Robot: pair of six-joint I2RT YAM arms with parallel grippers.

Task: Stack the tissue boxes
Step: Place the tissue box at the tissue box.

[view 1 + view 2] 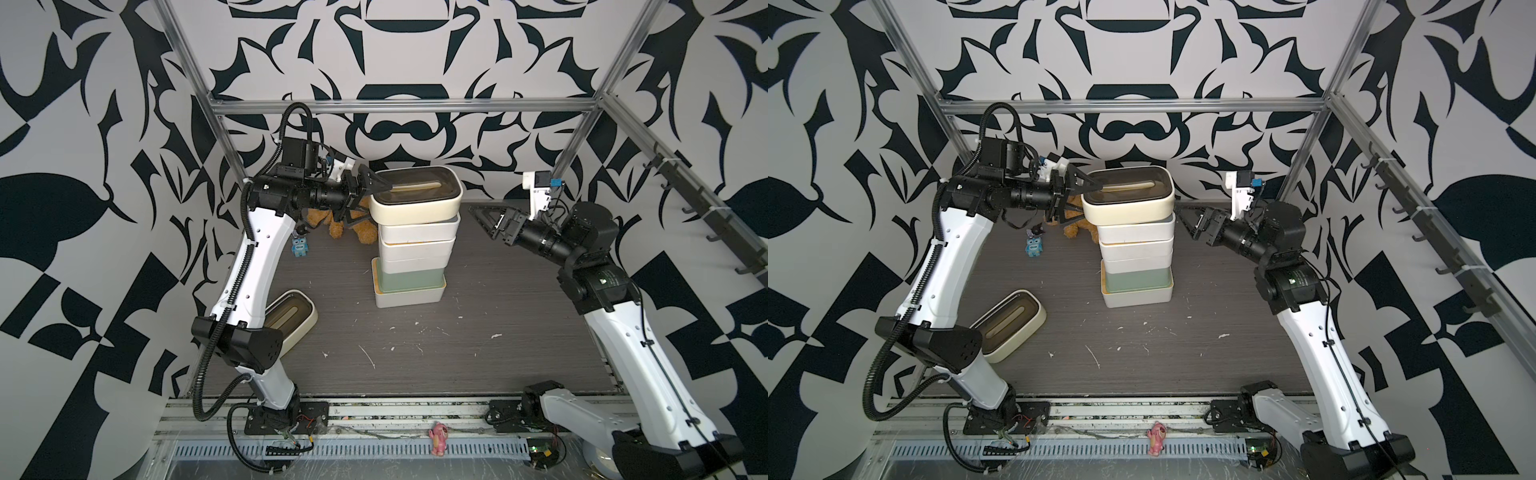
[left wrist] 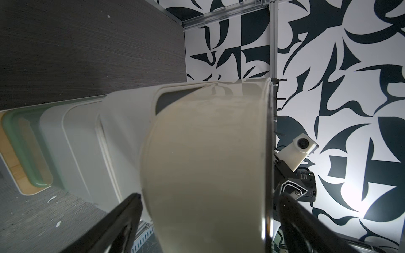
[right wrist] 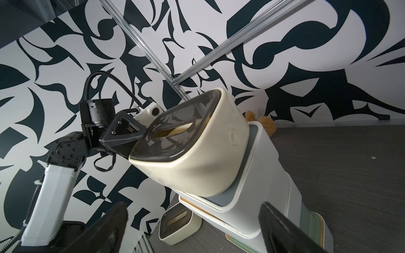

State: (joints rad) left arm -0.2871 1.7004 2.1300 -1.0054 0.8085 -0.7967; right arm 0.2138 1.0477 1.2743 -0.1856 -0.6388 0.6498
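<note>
Several tissue boxes stand as one stack [image 1: 415,249] mid-table: white ones, a sage green one [image 1: 411,280] low down, and a grey-lidded white one near the top. On top lies a rounded cream box with a dark-brown lid [image 1: 415,208] [image 3: 197,166], hanging over to the left. My left gripper [image 1: 374,203] [image 2: 209,197] is open around that box's left end, one finger over the lid and one below, with gaps showing. My right gripper [image 1: 484,216] [image 3: 194,207] hangs open and empty to the right of the stack. A second cream box [image 1: 291,316] [image 3: 177,225] lies at the front left, partly behind my left arm.
A brown teddy bear [image 1: 345,226] lies behind the stack on the left. A small blue robot toy [image 1: 300,246] stands near it. A pink toy [image 1: 438,442] sits on the front rail. A rail of hooks [image 1: 706,216] runs along the right wall.
</note>
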